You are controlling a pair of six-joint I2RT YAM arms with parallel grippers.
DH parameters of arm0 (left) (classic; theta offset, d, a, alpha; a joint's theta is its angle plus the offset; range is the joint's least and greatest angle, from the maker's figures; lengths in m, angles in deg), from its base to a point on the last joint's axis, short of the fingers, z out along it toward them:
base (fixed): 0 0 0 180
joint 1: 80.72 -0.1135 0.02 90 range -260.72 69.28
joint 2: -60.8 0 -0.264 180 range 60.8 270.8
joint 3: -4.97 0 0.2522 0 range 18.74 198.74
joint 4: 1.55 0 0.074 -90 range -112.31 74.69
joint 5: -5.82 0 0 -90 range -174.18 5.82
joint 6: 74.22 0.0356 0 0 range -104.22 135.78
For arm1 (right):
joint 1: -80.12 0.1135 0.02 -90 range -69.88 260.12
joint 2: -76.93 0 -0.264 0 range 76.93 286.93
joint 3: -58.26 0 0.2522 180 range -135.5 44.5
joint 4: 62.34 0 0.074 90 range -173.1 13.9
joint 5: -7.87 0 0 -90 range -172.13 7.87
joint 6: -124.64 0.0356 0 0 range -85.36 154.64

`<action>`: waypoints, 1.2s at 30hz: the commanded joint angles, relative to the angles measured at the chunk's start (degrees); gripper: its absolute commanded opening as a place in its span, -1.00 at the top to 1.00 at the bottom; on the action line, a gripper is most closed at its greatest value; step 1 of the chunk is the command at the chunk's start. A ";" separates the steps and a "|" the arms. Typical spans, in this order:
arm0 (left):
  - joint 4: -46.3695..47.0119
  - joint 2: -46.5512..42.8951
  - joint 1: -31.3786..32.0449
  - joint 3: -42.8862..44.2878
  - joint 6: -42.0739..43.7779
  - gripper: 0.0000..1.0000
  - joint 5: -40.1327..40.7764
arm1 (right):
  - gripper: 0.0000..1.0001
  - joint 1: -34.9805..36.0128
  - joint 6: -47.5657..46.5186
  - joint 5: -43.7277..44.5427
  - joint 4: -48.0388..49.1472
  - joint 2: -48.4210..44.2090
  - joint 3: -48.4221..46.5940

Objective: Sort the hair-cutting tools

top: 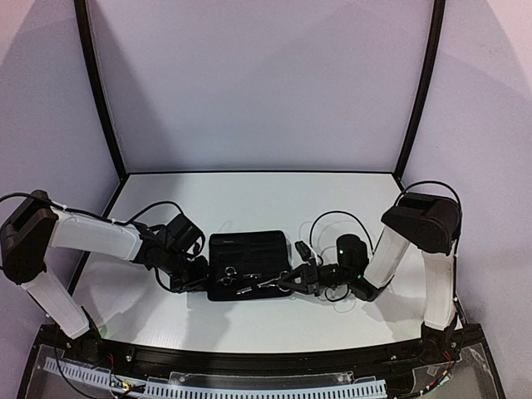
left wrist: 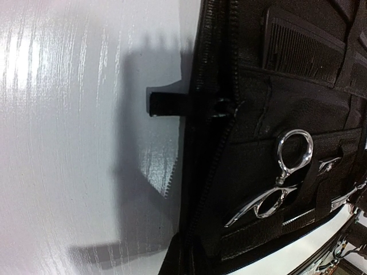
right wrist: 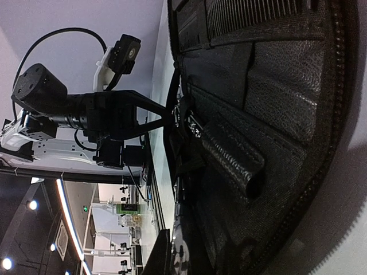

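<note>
An open black zip case (top: pixel 249 249) lies flat between my arms. One silver pair of scissors (left wrist: pixel 282 184) is tucked under a strap inside it, also seen from above as scissors (top: pixel 229 273). A black comb (left wrist: pixel 303 48) sits in a pocket of the case; the comb (right wrist: pixel 252 14) also shows in the right wrist view. My left gripper (top: pixel 196 279) is shut on the case's left zip rim (left wrist: pixel 198 229). My right gripper (top: pixel 281 283) reaches over the case's right near part, shut on a second silver pair of scissors (right wrist: pixel 184 252), the scissors (top: pixel 251 288) pointing left.
Empty black fabric loops (right wrist: pixel 232 154) and pockets line the case's inside. A black pull tab (left wrist: pixel 166 104) sticks out from the zip onto the white table (top: pixel 249 195). Cables (top: pixel 332 220) loop behind the right arm. Black frame posts (top: pixel 100 91) stand at the back corners.
</note>
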State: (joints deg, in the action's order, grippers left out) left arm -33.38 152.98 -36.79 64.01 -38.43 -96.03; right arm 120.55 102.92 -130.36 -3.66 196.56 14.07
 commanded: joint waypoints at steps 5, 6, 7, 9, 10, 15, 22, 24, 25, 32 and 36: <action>3.99 2.85 3.43 -0.67 -0.45 0.98 -7.10 | 1.00 3.67 -1.64 5.42 -11.92 -1.03 -2.78; 4.23 2.84 3.42 -0.68 -0.54 0.98 -7.17 | 0.99 3.85 -1.88 5.26 -13.21 -1.45 -3.24; 4.42 2.87 3.43 -0.74 -0.63 0.98 -7.31 | 0.98 4.04 -2.22 5.18 -14.42 -1.86 -3.73; 5.26 2.89 3.40 -1.00 -1.01 0.98 -7.65 | 0.97 4.24 -2.67 5.26 -16.12 -2.48 -4.47; 5.63 2.90 3.40 -1.13 -1.19 0.98 -7.80 | 0.97 4.34 -2.85 5.34 -16.86 -2.74 -4.82; 5.40 2.75 3.41 -1.60 -1.62 0.98 -7.29 | 1.00 4.22 -2.79 6.80 -18.10 -3.85 -4.09; 7.36 3.20 3.42 -2.81 -2.78 0.98 -7.92 | 0.92 4.72 -2.48 7.15 -18.57 -3.52 -5.18; 7.67 3.18 3.44 -2.88 -2.74 0.98 -8.17 | 0.90 4.97 -2.30 6.62 -18.55 -2.78 -6.40; 7.72 3.02 3.44 -2.86 -2.68 0.99 -8.37 | 0.90 5.23 -2.13 6.09 -18.48 -2.22 -7.07; 8.44 2.15 3.44 -3.08 -2.73 0.98 -8.73 | 0.87 6.89 -1.24 3.89 -16.48 -0.57 -9.65; 8.97 2.32 3.45 -3.00 -2.79 0.98 -9.06 | 0.82 7.73 -1.73 3.50 -17.83 -0.68 -10.72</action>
State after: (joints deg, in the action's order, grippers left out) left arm -31.19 152.19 -36.76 62.49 -40.16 -96.08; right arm 123.39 102.07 -129.72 -19.03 193.97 6.34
